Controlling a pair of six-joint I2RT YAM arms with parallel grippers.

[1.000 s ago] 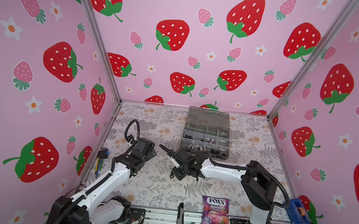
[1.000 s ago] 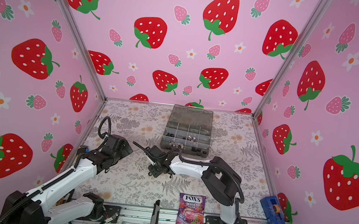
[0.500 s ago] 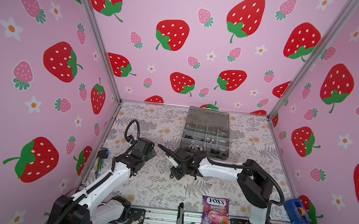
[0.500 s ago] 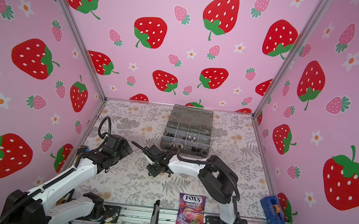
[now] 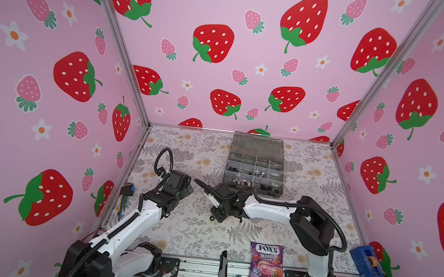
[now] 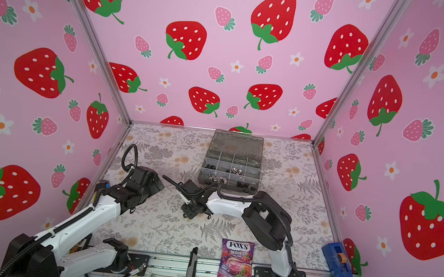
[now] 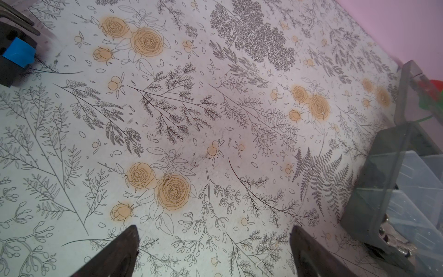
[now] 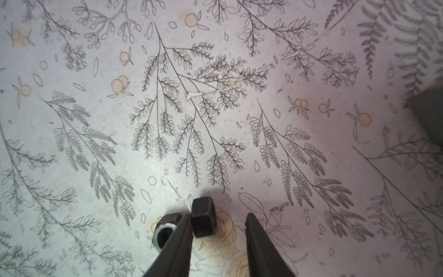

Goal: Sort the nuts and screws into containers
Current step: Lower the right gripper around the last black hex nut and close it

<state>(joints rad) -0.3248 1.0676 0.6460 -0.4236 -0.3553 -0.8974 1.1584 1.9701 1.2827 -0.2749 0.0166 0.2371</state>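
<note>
Nut (image 8: pixel 203 217) between jaws of part-open right tool (image 8: pixel 218 215) – ungripped; second nut (image 8: pixel 165 233) just outside; left tool (image 7: pixel 213 226) wide, empty.

I see pink walls (image 5: pixel 172 11) with red strawberries and white flowers. The table (image 5: pixel 191 226) is pale, printed with grey ferns and orange roses. The organiser box (image 5: pixel 256 148) is smoky grey. At the table's front edge the candy bag (image 5: pixel 266 265) is purple, the plastic box (image 5: pixel 368 268) blue. The nuts (image 8: pixel 203 217) are black.
</note>
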